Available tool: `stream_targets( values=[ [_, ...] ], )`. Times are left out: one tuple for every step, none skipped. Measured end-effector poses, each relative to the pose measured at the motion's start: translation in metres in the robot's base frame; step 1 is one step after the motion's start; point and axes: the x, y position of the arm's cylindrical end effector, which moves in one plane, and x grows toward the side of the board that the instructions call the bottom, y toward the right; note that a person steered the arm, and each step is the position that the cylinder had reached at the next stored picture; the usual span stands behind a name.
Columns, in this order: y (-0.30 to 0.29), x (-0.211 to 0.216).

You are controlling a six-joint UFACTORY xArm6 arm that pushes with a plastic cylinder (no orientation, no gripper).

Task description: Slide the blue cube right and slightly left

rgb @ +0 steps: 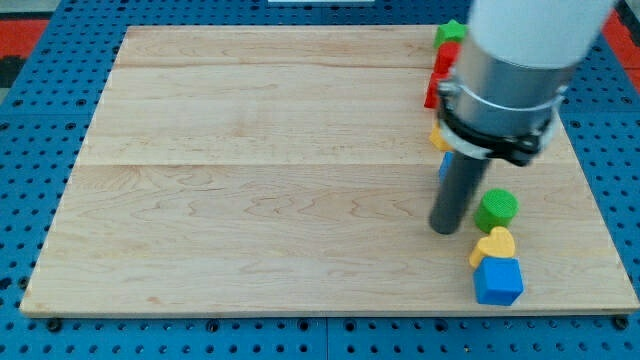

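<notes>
The blue cube point(498, 280) sits near the view's bottom right of the wooden board point(250, 170). A yellow heart-shaped block point(494, 245) touches its top side. A green cylinder point(496, 209) stands just above the heart. My tip point(445, 229) rests on the board left of the green cylinder, up and to the left of the blue cube, apart from it. Another blue block point(444, 166) shows as a sliver behind the rod.
Near the board's top right, partly hidden by the arm's body point(510, 70), are a green star-shaped block point(449, 32), two red blocks point(443, 58) point(432, 95) and a yellow block point(438, 138). A blue pegboard point(40, 100) surrounds the board.
</notes>
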Motion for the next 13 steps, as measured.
stream_targets(
  values=[
    [-0.007, -0.037],
    [0.013, -0.054],
    [0.025, -0.054],
    [0.024, -0.054],
    [-0.011, -0.033],
    [-0.02, 0.062],
    [-0.007, 0.096],
    [0.11, 0.094],
    [0.206, 0.089],
    [0.215, 0.074],
    [0.183, 0.075],
    [0.15, 0.075],
    [0.169, 0.063]
  ],
)
